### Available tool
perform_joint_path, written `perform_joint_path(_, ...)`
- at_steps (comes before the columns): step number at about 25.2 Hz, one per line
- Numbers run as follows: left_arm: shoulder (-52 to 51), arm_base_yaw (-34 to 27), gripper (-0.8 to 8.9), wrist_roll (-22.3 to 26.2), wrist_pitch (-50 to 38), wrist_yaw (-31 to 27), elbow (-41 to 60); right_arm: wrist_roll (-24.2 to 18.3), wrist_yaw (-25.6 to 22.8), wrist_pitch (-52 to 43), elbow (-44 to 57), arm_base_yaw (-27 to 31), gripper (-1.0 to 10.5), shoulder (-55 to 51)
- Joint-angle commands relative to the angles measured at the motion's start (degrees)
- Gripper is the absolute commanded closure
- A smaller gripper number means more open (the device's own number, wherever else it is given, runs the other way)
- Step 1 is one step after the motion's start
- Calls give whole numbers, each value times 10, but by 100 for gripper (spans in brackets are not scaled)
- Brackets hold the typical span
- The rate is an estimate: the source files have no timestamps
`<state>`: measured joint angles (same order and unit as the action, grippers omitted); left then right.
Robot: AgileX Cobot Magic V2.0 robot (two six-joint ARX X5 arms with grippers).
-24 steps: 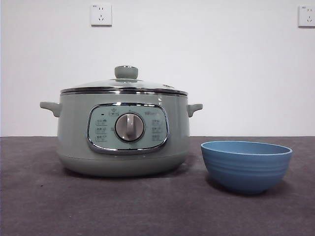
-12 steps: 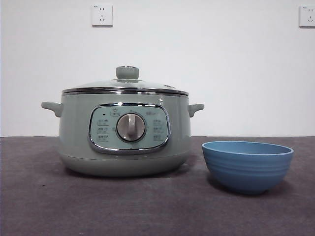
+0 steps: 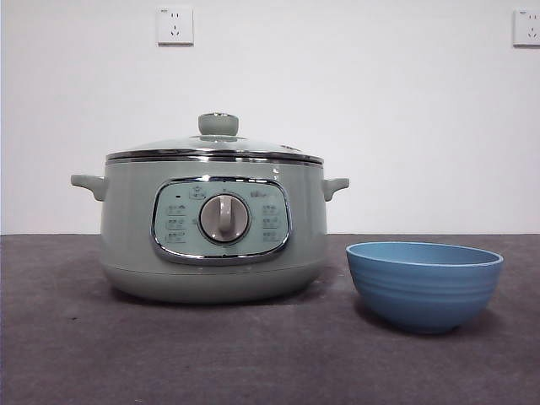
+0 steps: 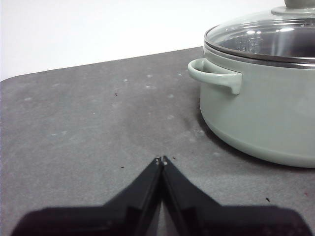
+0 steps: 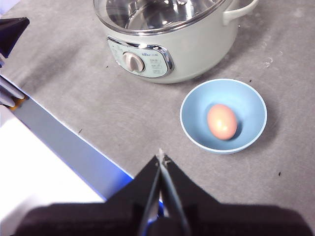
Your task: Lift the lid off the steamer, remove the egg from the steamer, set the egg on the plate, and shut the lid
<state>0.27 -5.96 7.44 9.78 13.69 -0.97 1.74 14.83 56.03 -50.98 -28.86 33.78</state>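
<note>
The sage-green steamer [image 3: 213, 228] stands on the dark table with its glass lid [image 3: 215, 145] seated on it. It also shows in the left wrist view [image 4: 261, 103] and the right wrist view [image 5: 167, 39]. The blue plate [image 3: 423, 283], a deep bowl, stands beside the steamer. The reddish-brown egg [image 5: 222, 121] lies inside the plate [image 5: 194, 103] in the right wrist view; it is hidden in the front view. My left gripper [image 4: 161, 161] is shut and empty, low over the table beside the steamer's handle. My right gripper [image 5: 161, 159] is shut and empty, high above the table near the plate.
The table's front edge [image 5: 64, 142] runs close to my right gripper, with white floor beyond it. Two wall sockets [image 3: 175, 25] sit on the white wall behind. The other arm's black tip [image 5: 12, 32] shows at a corner of the right wrist view.
</note>
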Motion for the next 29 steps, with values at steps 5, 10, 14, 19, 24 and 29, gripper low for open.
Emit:
perform_joint_path(5,-1,-2,817,-4,-3,-1,8,-8,-2,-4,-1,-1,946,0)
perform_joint_path(10,-1,-2,817,-4,-3,-1,8,-28,3,-110,8,79,946,-37)
perform_joint_path(14,-1,-2,817,-4,-3,0,8,-28,1,-224,81,186,946,-103)
perform_joint_path(19,-1,-2,817,-4,-3,0,8,-26,-3,-437,260,228,946,-203)
perform_joint_path(24,-1,-2,817,-4,-3,-1,8,-15,-57,-523,378,228,946,-261)
perform_joint_path(29,-1,-2,817,-4,-3,-1,8,38,-105,-578,461,228,946,-299)
